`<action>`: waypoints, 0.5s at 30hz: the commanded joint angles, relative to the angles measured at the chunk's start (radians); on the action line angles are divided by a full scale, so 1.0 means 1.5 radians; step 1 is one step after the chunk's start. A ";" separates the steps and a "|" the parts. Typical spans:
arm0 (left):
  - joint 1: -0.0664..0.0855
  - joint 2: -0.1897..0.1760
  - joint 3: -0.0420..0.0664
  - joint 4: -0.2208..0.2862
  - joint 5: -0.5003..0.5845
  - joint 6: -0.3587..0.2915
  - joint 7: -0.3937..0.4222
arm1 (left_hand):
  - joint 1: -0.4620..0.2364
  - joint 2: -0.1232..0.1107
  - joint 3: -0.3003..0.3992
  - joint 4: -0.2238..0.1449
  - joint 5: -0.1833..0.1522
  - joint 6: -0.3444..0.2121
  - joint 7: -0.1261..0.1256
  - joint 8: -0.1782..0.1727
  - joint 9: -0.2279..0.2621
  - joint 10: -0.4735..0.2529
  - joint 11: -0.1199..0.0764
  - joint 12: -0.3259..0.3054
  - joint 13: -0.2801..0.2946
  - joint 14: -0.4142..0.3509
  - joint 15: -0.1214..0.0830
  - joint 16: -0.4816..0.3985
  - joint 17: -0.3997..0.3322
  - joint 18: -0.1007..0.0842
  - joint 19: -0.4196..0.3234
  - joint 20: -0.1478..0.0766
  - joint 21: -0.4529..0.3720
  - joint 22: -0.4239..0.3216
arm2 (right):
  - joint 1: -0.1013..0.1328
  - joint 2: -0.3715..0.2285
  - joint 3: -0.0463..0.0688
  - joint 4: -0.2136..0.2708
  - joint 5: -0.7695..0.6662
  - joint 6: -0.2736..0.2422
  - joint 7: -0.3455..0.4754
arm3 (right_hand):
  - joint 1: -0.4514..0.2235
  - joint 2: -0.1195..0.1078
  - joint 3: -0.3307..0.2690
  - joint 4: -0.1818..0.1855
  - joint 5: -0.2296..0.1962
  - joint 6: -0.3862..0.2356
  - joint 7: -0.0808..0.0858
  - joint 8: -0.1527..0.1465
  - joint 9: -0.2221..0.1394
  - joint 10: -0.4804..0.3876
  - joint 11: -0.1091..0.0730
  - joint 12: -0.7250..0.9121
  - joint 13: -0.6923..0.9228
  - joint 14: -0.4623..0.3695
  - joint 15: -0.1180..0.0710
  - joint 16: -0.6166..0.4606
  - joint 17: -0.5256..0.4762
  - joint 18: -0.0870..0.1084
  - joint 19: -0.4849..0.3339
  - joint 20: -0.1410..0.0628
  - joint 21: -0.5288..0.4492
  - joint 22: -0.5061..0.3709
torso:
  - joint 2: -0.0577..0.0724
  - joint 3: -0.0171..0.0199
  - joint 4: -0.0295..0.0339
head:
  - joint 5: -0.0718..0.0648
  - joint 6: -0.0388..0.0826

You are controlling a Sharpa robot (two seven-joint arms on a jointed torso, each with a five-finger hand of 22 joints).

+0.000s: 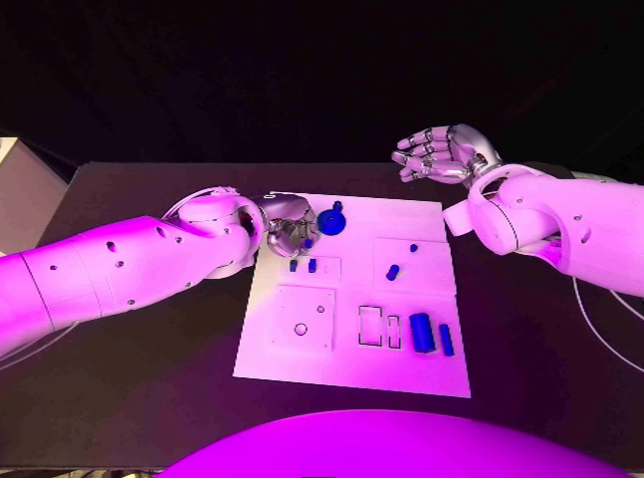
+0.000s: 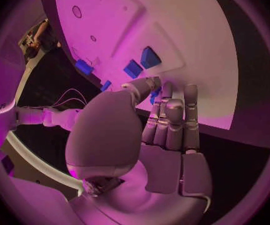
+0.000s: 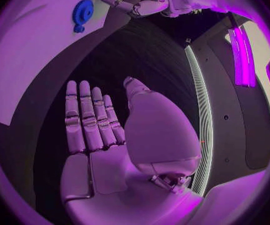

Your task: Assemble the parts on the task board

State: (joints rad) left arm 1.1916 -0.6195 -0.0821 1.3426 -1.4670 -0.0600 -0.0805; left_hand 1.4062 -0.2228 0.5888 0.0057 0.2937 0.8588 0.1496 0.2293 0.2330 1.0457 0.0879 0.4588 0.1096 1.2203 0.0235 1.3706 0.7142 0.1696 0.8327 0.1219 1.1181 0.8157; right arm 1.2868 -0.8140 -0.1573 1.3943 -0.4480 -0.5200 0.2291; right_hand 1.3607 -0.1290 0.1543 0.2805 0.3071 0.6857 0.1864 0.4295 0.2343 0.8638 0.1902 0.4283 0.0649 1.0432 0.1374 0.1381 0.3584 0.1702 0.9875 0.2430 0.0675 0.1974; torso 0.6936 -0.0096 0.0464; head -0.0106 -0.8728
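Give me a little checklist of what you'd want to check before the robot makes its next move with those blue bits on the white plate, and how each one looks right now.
1. Left hand is at the task board: ok, it is over the board's far left corner.
2. Left hand holds a part: cannot tell; something blue shows at its fingertips, the grip is hidden.
3. Right hand is out of the way: ok, raised past the board's far edge, fingers spread, holding nothing.
4. Blue gear is free to take: ok, it lies beside the left hand.
5. Two long blue bars are undisturbed: ok, side by side near the board's right edge.
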 commanded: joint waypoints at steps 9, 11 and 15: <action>-0.001 -0.013 0.004 -0.002 0.001 0.000 -0.015 | -0.006 -0.003 -0.010 0.005 -0.001 -0.058 -0.020 -0.036 -0.016 -0.014 0.001 -0.004 0.007 -0.009 0.001 0.006 -0.006 0.010 0.005 0.005 -0.011 -0.006 | 0.000 -0.010 0.000 -0.002 -0.052 0.049 -0.018 | 0.050 -0.013 0.033 -0.036 -0.057 0.034 0.033 -0.002 -0.010 0.023 -0.011 -0.018 -0.001 0.056 -0.014 0.010 -0.005 0.010 0.042 -0.012 0.022 -0.016 | 0.000 -0.0002 0.0002 | -0.001 0.000; 0.000 -0.018 0.005 -0.001 0.000 -0.004 -0.016 | -0.006 -0.003 -0.012 0.005 -0.001 -0.063 -0.021 -0.038 -0.018 -0.015 0.002 -0.005 0.007 -0.009 0.001 0.007 -0.005 0.010 0.005 0.005 -0.012 -0.006 | 0.000 -0.013 0.000 -0.002 -0.067 0.057 -0.021 | 0.055 -0.016 0.040 -0.040 -0.060 0.044 0.029 -0.004 -0.012 0.029 -0.015 -0.023 -0.001 0.073 -0.020 0.016 -0.003 0.010 0.058 -0.018 0.029 -0.016 | 0.000 0.0000 0.0003 | 0.000 0.000; 0.000 -0.026 0.009 0.000 0.001 -0.013 -0.015 | -0.005 -0.003 -0.012 0.005 -0.001 -0.060 -0.022 -0.038 -0.017 -0.017 0.002 -0.006 0.008 -0.011 0.001 0.006 -0.009 0.010 0.005 0.005 -0.012 -0.007 | 0.000 -0.019 0.000 -0.002 -0.109 0.080 -0.031 | 0.078 -0.027 0.076 -0.056 -0.063 0.073 0.017 -0.019 -0.022 0.058 -0.030 -0.042 -0.002 0.137 -0.043 0.042 0.012 0.009 0.114 -0.043 0.065 -0.006 | -0.001 -0.0002 0.0010 | -0.001 0.000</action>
State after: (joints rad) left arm 1.1916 -0.6575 -0.0703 1.3400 -1.4666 -0.0654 -0.0988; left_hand 1.4021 -0.2269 0.5765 0.0124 0.2937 0.7704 0.1143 0.1773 0.2069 1.0296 0.0913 0.4539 0.1193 1.2086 0.0270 1.3754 0.7005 0.1695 0.8363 0.1255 1.1059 0.8066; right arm 1.2866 -0.8406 -0.1575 1.3918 -0.5258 -0.4597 0.2008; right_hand 1.4693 -0.1718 0.2620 0.1987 0.2180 0.7898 0.1991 0.4039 0.2023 0.9440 0.1471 0.3692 0.0636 1.2389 0.0773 0.1974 0.3742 0.1700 1.1495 0.1822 0.1593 0.1861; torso 0.6930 -0.0097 0.0472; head -0.0110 -0.8728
